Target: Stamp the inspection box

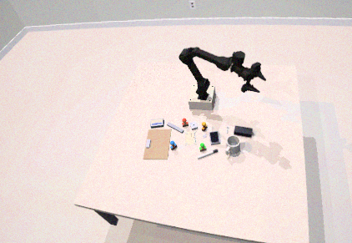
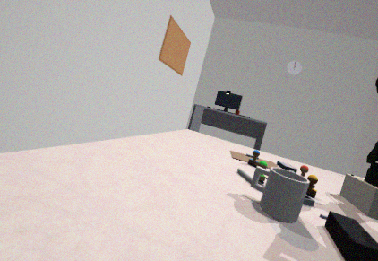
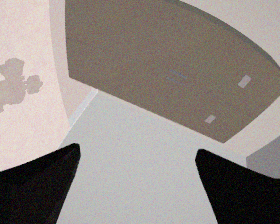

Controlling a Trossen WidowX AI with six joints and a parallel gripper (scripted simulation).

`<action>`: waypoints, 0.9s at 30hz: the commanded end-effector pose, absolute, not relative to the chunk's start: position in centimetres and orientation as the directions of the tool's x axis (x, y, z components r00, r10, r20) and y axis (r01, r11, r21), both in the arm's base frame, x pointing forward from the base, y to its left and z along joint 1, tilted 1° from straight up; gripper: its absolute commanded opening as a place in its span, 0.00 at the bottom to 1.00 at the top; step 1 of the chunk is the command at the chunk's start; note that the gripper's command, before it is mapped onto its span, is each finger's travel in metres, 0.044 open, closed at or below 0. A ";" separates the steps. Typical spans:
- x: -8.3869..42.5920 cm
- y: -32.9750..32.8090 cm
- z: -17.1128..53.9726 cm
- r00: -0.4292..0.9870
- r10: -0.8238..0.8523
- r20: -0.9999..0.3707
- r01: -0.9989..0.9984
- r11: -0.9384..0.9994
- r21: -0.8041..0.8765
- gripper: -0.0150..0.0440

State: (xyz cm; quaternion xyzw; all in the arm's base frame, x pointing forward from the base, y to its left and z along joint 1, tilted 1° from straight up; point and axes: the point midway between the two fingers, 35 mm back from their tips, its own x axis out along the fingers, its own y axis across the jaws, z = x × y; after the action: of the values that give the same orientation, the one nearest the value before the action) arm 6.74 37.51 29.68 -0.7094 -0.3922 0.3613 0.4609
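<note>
My gripper (image 1: 262,85) (image 3: 139,154) is open and empty, high above the table's right part, away from the small objects. Four knobbed stamps stand on the table: a red one (image 1: 184,120) (image 2: 304,168), an orange one (image 1: 203,124) (image 2: 313,178), a blue one (image 1: 173,144) (image 2: 256,153) and a green one (image 1: 203,145) (image 2: 262,164). Which one reads PASS cannot be told. A pale yellow card (image 1: 189,139) lies between the blue and green stamps; its box is too small to make out. A dark pad (image 1: 214,137) in a grey case lies to its right.
A grey mug (image 1: 233,145) (image 2: 283,196) and a black block (image 1: 243,131) (image 2: 351,236) stand right of the pad. A marker (image 1: 206,154) lies in front of the green stamp. A brown board (image 1: 158,149), a grey bar (image 1: 175,128) and a small case (image 1: 157,123) lie left.
</note>
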 end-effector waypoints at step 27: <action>33.7 20.7 9.4 0.322 0.089 -0.943 -0.691 0.702 -0.170 0.63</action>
State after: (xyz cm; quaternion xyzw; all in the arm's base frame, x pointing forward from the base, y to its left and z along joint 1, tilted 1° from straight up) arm 32.01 24.61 11.54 -0.3911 0.4125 0.3322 0.7527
